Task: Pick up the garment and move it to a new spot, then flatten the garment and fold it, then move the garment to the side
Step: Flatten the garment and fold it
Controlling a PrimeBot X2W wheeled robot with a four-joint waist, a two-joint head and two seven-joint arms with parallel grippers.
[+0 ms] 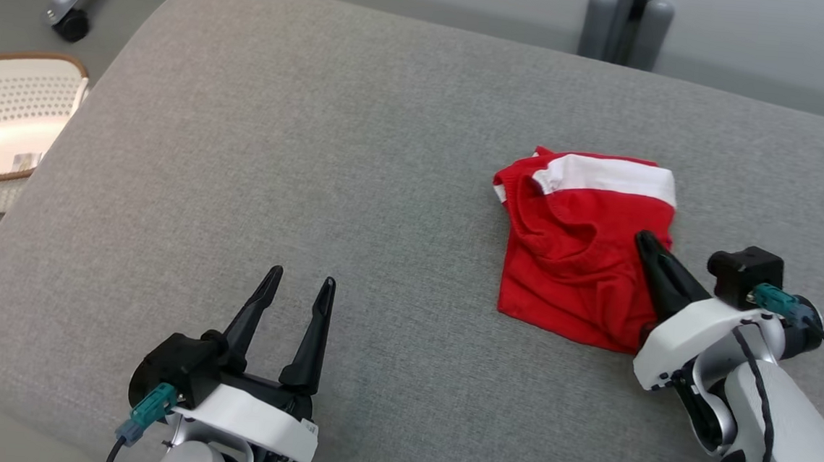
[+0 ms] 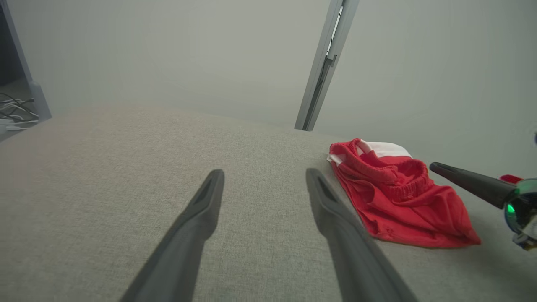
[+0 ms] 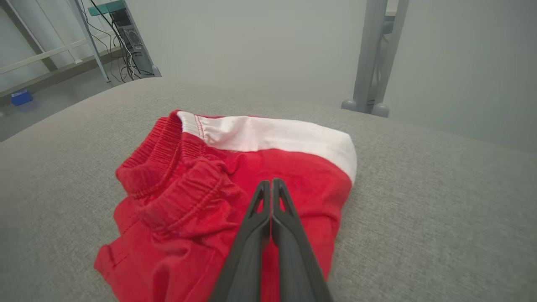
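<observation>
The garment [image 1: 576, 264] is a pair of red shorts with a white band, lying crumpled on the right part of the grey padded surface [image 1: 316, 144]. My right gripper [image 1: 645, 238] is shut, fingers pressed together, its tips over the garment's near right part. In the right wrist view the shut gripper [image 3: 270, 181] points across the red cloth [image 3: 188, 201] with nothing between the fingers. From the left wrist, the garment [image 2: 402, 205] lies to the right, and the right gripper's dark fingers [image 2: 465, 180] hang just above it. My left gripper [image 1: 303, 279] stands open and empty near the front, well left of the garment.
A white perforated basket [image 1: 6, 123] stands on the floor beyond the surface's left edge. A wheeled grey leg [image 1: 72, 15] and a grey post [image 1: 626, 21] rise behind the far edge. Bare padding stretches between my left gripper and the garment.
</observation>
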